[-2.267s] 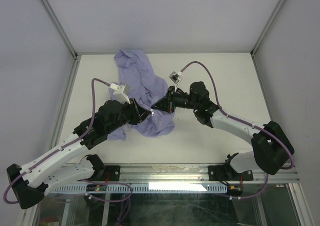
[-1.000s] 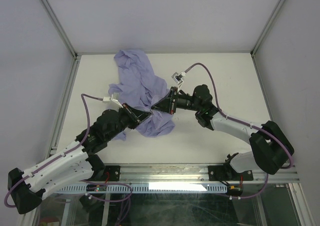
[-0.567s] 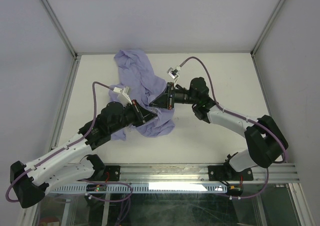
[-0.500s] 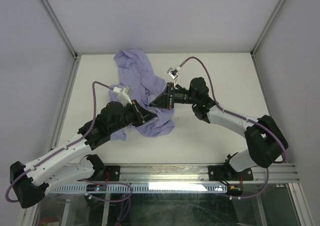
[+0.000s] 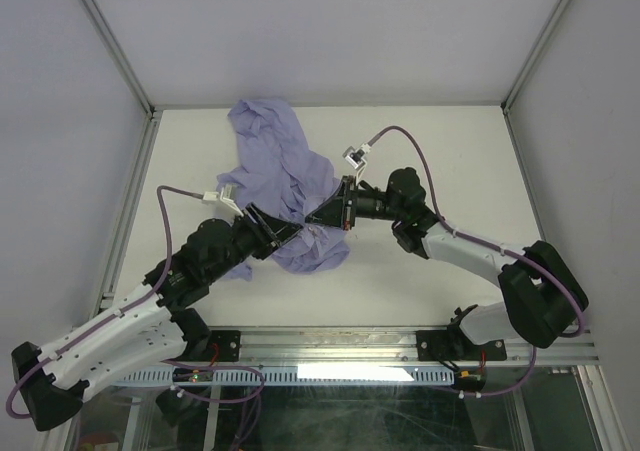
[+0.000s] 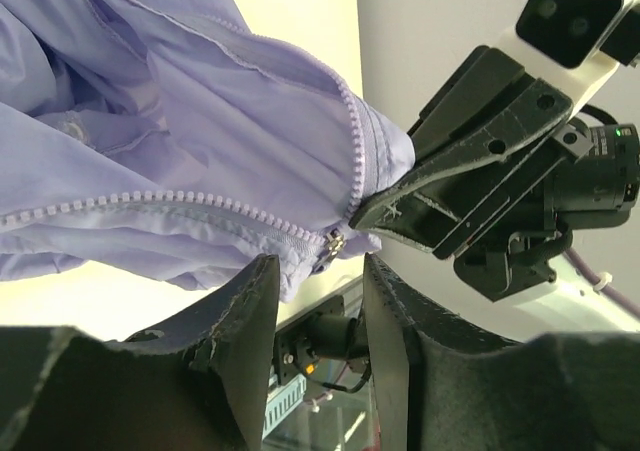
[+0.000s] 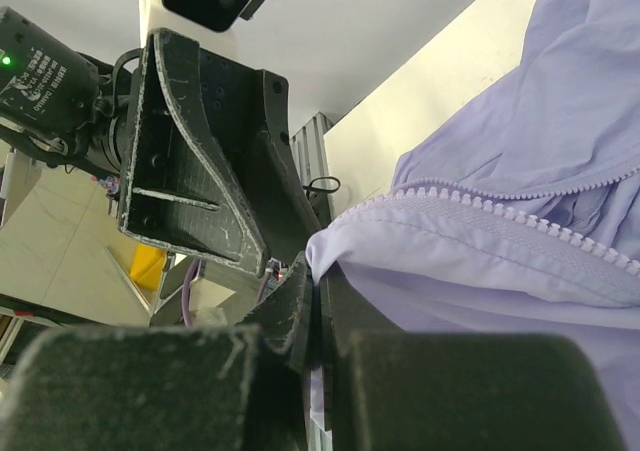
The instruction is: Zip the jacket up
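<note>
Lavender jacket (image 5: pixel 278 161) lies crumpled on the white worktop (image 5: pixel 430 161), left of centre. The bulk is bunched toward the far left, and a lower flap spreads nearer, toward the arm bases. The cloth is thin and heavily creased.

Both arms reach in from the near edge and meet over the jacket's near part. The left hand (image 5: pixel 292 230) comes in from the near left and the right hand (image 5: pixel 318 218) from the right. Their tips are close together above the fabric.

Right hand: clenched on the jacket. The right wrist view shows a fold of cloth pinched between its fingers (image 7: pixel 285 316). A row of zipper teeth (image 7: pixel 520 216) runs off to the right just past the pinch. In the left wrist view the same grip sits at the bottom end of a zipper edge, where the teeth curve down.

Left hand: released. Its fingers (image 6: pixel 245 311) are parted with a clear gap and nothing is held between them. A small metal zipper pull (image 6: pixel 334 243) sits just beyond that gap, at the end of a second row of teeth running left across the cloth. The pull is near the left fingertips, but contact cannot be told. It is just beside the right hand's tips.

Zipper not closed: the two rows of teeth lie apart along most of their visible length and draw together only near the pull.
</note>
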Robot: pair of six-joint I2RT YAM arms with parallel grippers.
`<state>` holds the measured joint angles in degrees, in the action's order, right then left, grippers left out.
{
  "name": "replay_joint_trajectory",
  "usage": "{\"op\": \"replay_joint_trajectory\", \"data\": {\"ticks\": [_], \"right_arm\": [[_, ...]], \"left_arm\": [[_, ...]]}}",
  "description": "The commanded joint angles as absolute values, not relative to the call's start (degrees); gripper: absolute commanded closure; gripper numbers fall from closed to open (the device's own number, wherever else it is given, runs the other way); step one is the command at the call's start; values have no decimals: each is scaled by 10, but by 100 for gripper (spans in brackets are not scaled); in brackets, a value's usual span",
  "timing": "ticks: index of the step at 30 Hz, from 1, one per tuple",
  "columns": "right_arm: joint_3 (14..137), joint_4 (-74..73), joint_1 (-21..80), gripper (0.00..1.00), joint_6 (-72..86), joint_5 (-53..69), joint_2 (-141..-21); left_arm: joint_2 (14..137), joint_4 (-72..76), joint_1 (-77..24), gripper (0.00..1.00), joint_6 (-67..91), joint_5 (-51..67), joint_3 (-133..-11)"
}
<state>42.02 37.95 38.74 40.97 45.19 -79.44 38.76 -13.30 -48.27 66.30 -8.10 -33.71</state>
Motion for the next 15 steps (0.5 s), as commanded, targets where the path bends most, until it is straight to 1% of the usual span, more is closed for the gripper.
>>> {"op": "replay_joint_trajectory", "data": {"ticks": [1,4,7,9,12,15], "right_arm": [[419,438,392,100,431,433,-768],[420,442,392,100,433,427,-766],[422,445,392,100,438,423,-768],[423,449,392,100,441,422,-770],[425,452,393,100,442,423,-773],[424,459,393,100,447,423,-776]], "left_arm": [[402,-79,-478,60,700,-98,-334],[411,-81,-478,55,733,-85,-323],[399,-82,-479,54,781,-81,-298],[384,-82,-479,50,807,-85,-284],[371,-73,-479,47,816,-91,-272],[376,-34,-479,46,814,-88,-263]]}}
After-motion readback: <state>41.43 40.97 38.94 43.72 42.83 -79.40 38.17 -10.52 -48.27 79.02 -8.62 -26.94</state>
